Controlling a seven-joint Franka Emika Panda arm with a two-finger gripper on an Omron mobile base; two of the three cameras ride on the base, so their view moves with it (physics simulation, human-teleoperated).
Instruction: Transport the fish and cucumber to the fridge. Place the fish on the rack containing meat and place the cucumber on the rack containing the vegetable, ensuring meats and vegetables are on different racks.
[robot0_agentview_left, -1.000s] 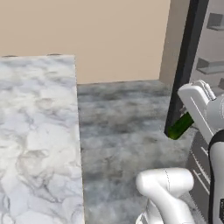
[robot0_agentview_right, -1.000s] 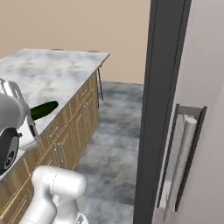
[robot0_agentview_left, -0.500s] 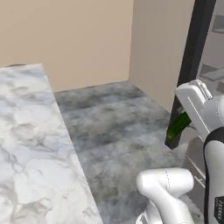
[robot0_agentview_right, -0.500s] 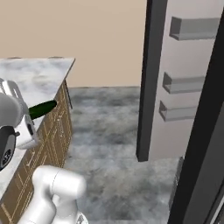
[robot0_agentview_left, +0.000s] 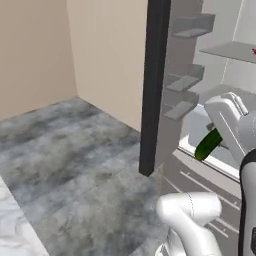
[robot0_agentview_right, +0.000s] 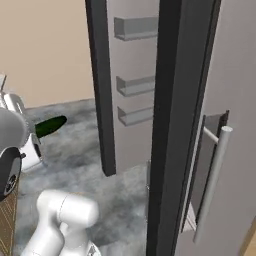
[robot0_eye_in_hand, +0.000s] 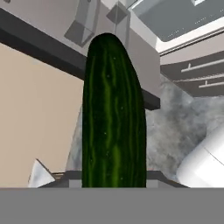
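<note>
The cucumber (robot0_agentview_left: 208, 144), dark green and oblong, sticks out of my gripper (robot0_agentview_left: 216, 134), which is shut on its near end. In the hand view the cucumber (robot0_eye_in_hand: 113, 118) rises up the middle between my fingertips. From the right base view the cucumber (robot0_agentview_right: 50, 126) points toward the fridge (robot0_agentview_right: 135, 85). The fridge (robot0_agentview_left: 220, 55) stands open just ahead, with a white interior and grey shelves. A small red bit (robot0_agentview_left: 254, 51) lies on an upper shelf at the frame edge; too little shows to tell fish from vegetable. The meat is out of view.
The open door's dark edge (robot0_agentview_left: 154, 85) stands left of the gripper, with grey door bins (robot0_agentview_left: 182, 82) behind it. A second door with a long bar handle (robot0_agentview_right: 214, 182) is at the right. A marble counter corner (robot0_agentview_left: 9, 235) sits at lower left. Grey floor (robot0_agentview_left: 75, 150) lies between.
The whole picture has swung from the counter toward the fridge, so the camera has moved. The open fridge interior has come into view. The cucumber stays in my shut gripper.
</note>
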